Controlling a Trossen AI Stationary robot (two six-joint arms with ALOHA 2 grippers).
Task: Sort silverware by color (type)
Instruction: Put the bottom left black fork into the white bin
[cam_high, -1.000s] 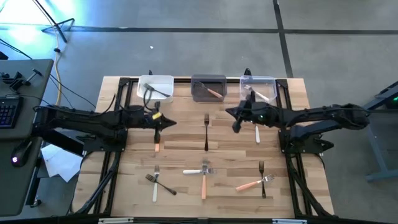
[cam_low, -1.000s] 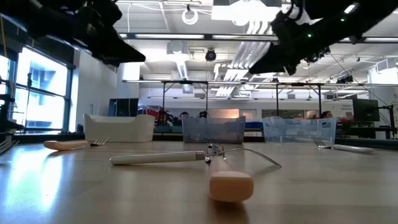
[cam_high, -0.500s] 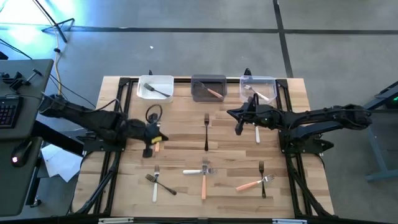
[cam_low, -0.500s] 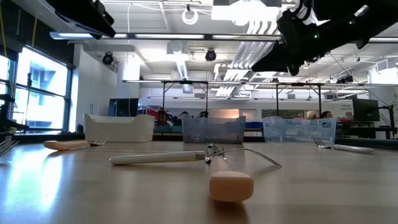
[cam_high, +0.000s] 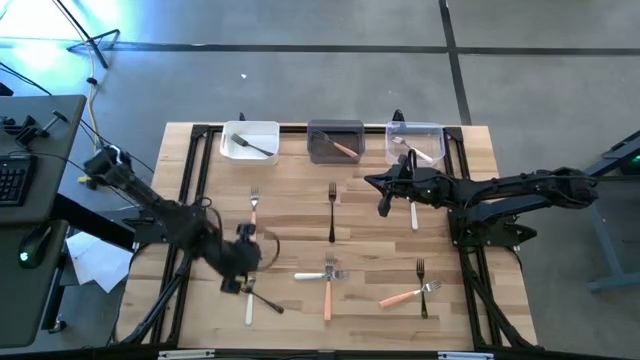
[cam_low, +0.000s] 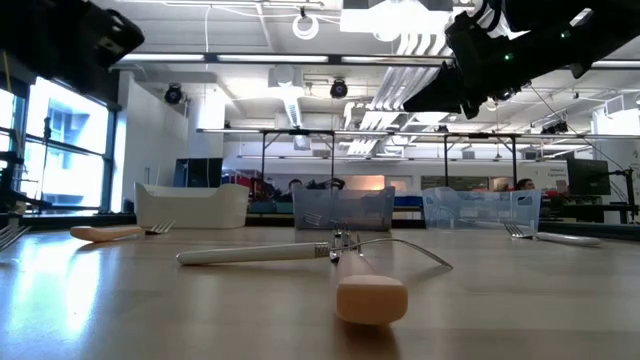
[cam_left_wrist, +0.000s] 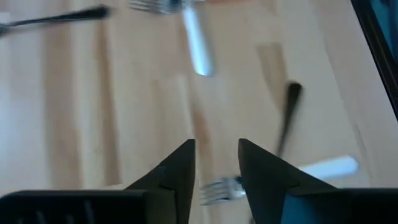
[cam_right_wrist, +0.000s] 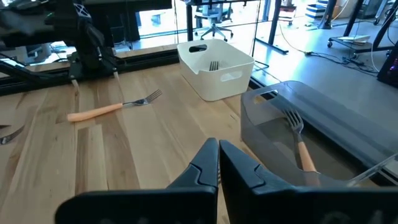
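Forks lie spread on the wooden table (cam_high: 290, 235). My left gripper (cam_high: 240, 268) hangs open near the left front, above a black fork (cam_left_wrist: 288, 118) that crosses a white fork (cam_left_wrist: 329, 168). An orange fork (cam_high: 253, 207) and another black fork (cam_high: 331, 212) lie flat farther back. My right gripper (cam_high: 382, 205) is shut and holds nothing, raised over the table beside a white fork (cam_high: 413, 213). More forks lie near the front: a white one crossing an orange one (cam_high: 327, 278), and an orange one crossing a black one (cam_high: 412, 292).
Three bins stand along the far edge: a white bin (cam_high: 250, 140) with a black fork, a grey bin (cam_high: 335, 142) with an orange fork, a clear bin (cam_high: 415, 142) with a white fork. Black frame rails run along the table's left and right sides.
My left gripper has swung from over the orange fork, near the white bin, toward the table's near edge and tipped downward; it now hangs over the crossed black and white forks. The orange fork stays on the table. My right arm has kept still.
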